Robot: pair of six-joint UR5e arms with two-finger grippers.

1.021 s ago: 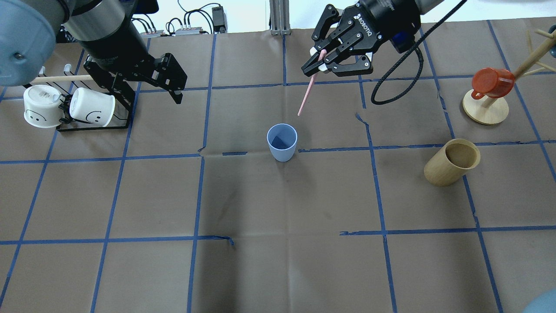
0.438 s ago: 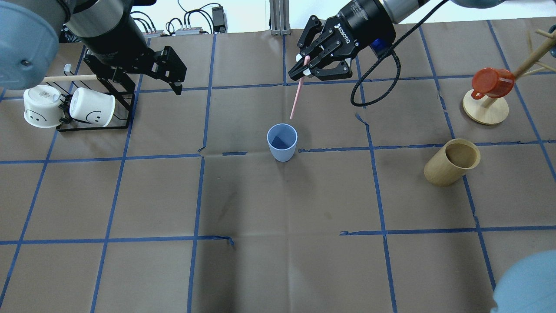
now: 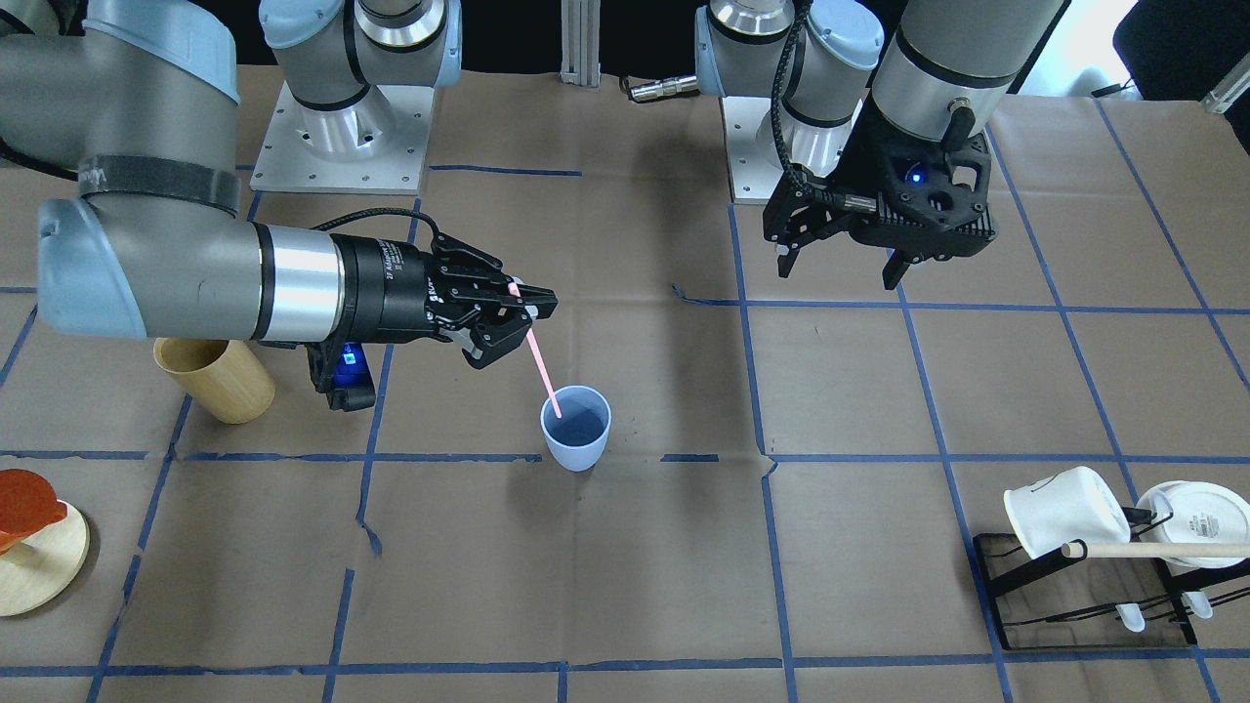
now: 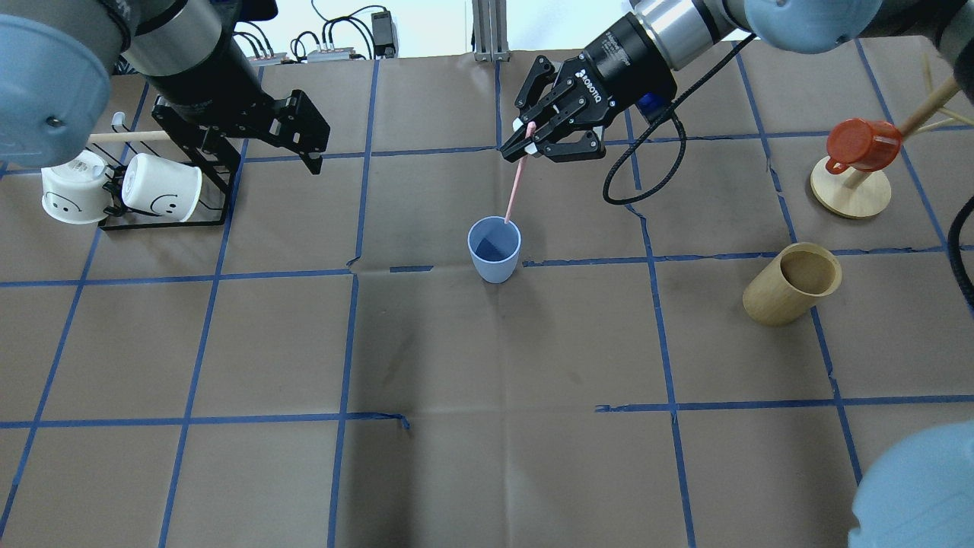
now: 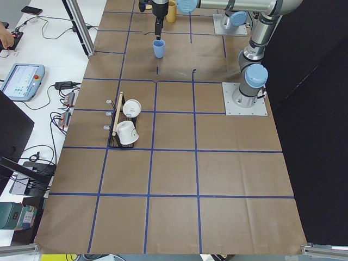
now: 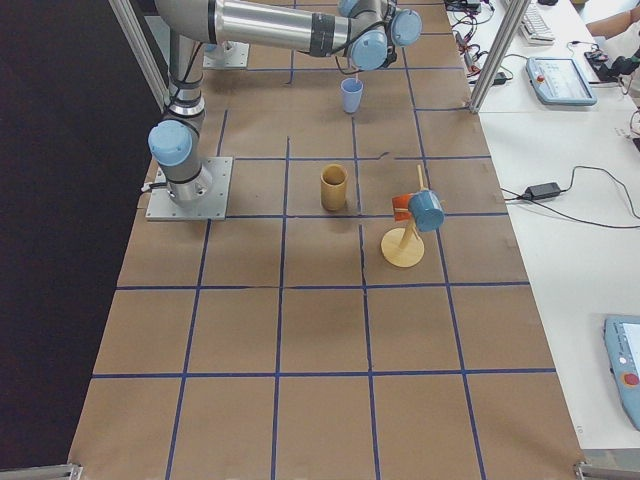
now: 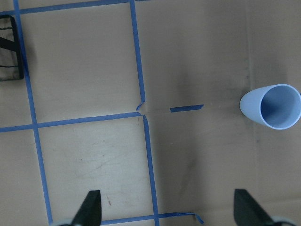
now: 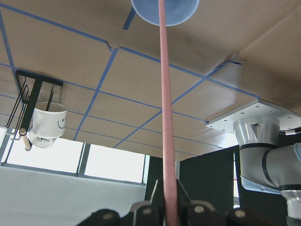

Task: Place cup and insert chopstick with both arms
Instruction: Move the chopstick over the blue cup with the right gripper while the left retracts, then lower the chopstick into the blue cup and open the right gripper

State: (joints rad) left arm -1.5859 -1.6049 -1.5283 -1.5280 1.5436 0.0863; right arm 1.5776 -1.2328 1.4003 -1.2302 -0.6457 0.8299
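Note:
The light blue cup [image 4: 494, 250] stands upright near the table's middle; it also shows in the front view [image 3: 576, 427] and both wrist views [image 7: 275, 106] [image 8: 164, 9]. My right gripper [image 4: 525, 144] [image 3: 522, 298] is shut on the top end of the thin pink chopstick [image 4: 515, 186] [image 3: 542, 366] [image 8: 165, 117]. The stick slants down and its lower tip sits at the cup's mouth, by the far rim. My left gripper [image 3: 838, 273] [image 7: 169, 212] is open and empty, hovering well to the cup's left.
A tan wooden cup [image 4: 791, 283] stands upright at the right. A red mug [image 4: 860, 144] hangs on a wooden tree at the far right. A black rack [image 4: 163, 221] with two white mugs [image 4: 156, 189] and a wooden rod stands at the far left.
My right gripper has moved left and down with the chopstick. Its tip went from behind the cup to the cup's mouth. The left arm has barely moved.

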